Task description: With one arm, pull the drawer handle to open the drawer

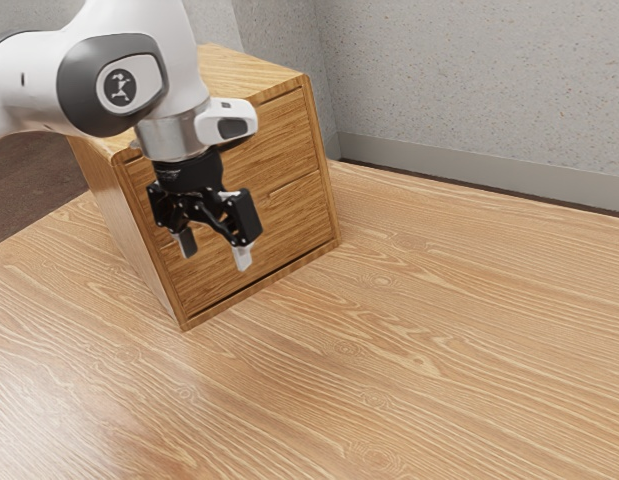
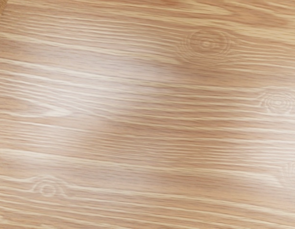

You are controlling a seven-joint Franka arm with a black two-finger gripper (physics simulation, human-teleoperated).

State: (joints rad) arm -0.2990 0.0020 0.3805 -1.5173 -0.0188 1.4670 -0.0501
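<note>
My gripper (image 1: 215,250) hangs pointing down at the table (image 1: 439,330), its two fingers apart with nothing between them. The cabinet (image 1: 251,72) stands just behind my fingers, and the drawer (image 1: 289,215) front lies flush in its face, to the side of my fingertips. I cannot make out a handle on it. Under my hand lies plain wood grain.

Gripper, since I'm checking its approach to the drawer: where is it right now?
In the exterior view's left half, the gripper hangs open, pointing down, in front of the wooden cabinet, above the tabletop.
</note>
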